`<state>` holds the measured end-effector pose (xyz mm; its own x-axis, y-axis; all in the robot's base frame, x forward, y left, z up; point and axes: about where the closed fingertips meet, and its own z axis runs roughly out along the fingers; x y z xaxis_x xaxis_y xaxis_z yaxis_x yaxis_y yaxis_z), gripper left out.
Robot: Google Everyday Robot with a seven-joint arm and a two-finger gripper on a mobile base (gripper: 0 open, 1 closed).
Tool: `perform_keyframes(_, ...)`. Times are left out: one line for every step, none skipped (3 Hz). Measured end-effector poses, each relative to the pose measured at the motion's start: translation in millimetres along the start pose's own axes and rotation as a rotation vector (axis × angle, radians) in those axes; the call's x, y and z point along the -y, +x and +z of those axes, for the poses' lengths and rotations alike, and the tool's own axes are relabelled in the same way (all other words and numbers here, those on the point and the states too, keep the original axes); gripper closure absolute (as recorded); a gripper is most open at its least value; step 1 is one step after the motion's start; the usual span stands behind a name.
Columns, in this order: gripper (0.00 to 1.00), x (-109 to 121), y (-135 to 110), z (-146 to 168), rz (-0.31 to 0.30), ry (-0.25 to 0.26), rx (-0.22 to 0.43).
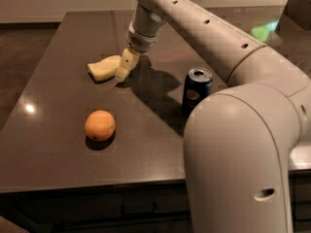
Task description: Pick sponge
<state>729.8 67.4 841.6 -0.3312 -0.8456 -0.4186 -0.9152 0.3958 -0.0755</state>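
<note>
On the dark table (pixel 53 101), the sponge (pixel 103 68) lies against the tool (pixel 124 68).

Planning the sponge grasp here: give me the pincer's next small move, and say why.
Probably ease the pincer a little further over the sponge and lower it. It sits low at the sponge's right end, seemingly only at the edge rather than around the block. The orange and the can stand well apart, so that short shift looks unobstructed.

One sponge (pixel 103 68), one orange (pixel 100 125) and one can (pixel 197 88) on the surface (pixel 53 93). One hand (pixel 122 73), upper centre of the frame, at the sponge.
</note>
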Motion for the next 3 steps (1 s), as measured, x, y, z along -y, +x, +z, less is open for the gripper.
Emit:
perform_keyframes(0.01,-4,-8,15,-0.007,-0.029,0.002)
perform_keyframes(0.31,-17,-16,27,-0.027,-0.066,0.006)
perform_keyframes(0.53,-20,-19,25,-0.035,-0.071,0.008)
